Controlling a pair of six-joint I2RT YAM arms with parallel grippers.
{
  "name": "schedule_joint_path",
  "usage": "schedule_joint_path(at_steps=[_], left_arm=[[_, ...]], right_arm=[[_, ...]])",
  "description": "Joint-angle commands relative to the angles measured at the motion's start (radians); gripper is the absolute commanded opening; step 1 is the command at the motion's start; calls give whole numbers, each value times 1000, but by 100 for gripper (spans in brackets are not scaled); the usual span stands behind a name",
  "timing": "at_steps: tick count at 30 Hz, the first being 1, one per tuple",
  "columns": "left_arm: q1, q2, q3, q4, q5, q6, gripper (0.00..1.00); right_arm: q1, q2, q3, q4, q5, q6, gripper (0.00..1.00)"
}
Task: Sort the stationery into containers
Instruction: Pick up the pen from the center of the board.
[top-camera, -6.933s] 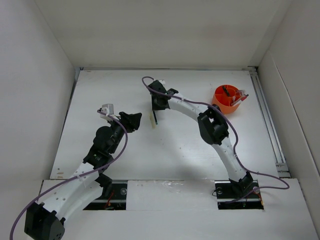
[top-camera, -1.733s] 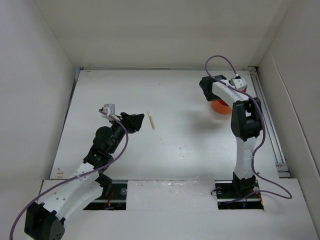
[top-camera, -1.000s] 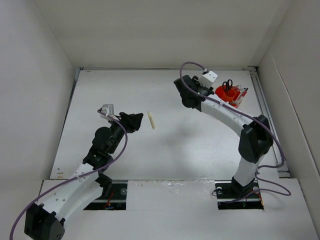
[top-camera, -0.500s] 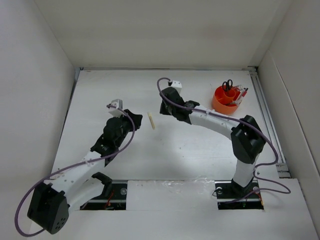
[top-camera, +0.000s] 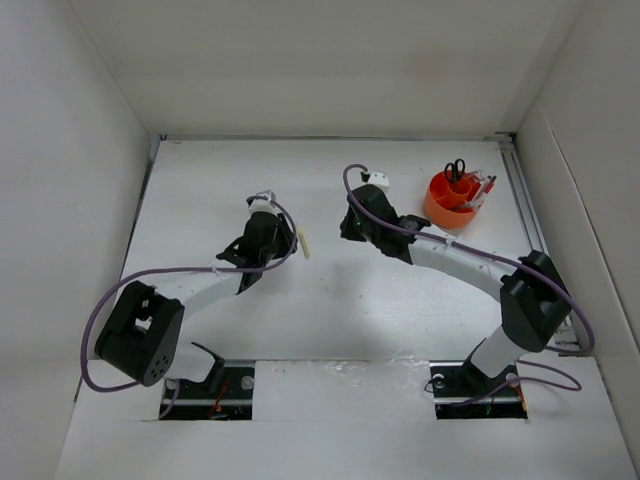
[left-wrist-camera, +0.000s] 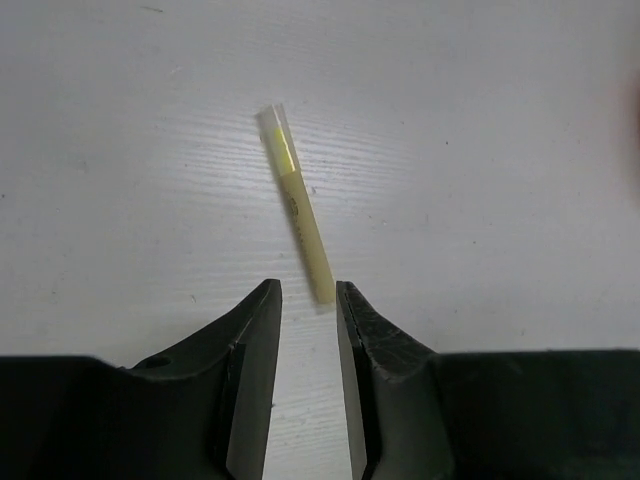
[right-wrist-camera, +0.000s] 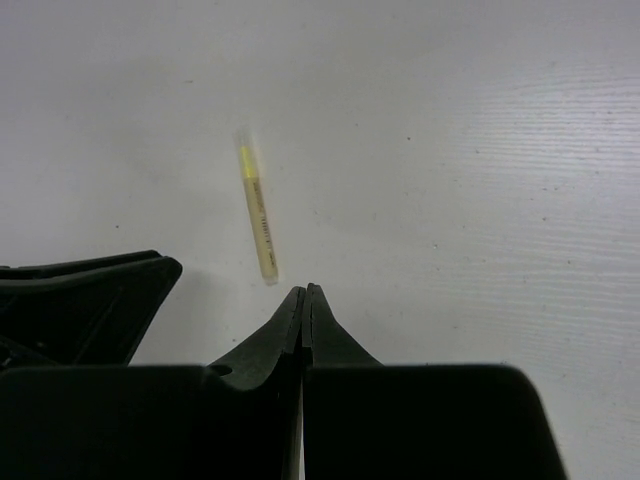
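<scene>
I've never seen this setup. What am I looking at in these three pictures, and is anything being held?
Two white robot arms are bolted to a white table. The wide picture looks down from above; the two close-ups come from a camera on each wrist. A slim pale yellow marker lies on the table, just beyond the left hand, which is slightly open. The right hand is shut. Nothing is held. At the far right stands a round orange plastic organiser holding black-handled scissors.

A robotics lab test cell: plain white walls (top-camera: 320, 70) box in a white table (top-camera: 380, 320) left, right and far, with a left arm (top-camera: 205, 290) and right arm (top-camera: 460, 265) bolted at its near edge.
</scene>
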Motion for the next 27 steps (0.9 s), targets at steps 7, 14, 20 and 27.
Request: schedule_joint_path(at_steps=[7,14,20,27], left_arm=[[-101,177,175,-90,-66,-19,34],[-126,288,241,-146,-133,-51,38],[-140,311,262,-198,-205,-61,39],[-151,346,271,-210,-230,-51,40]], right_arm=[[-64,8,-66,92,-124,69,0],[-73,-44,-95,110,-124,78,6],[-105,-100,-131,132,-134,108,22],[-168,-132,-180,193,-232,128,27]])
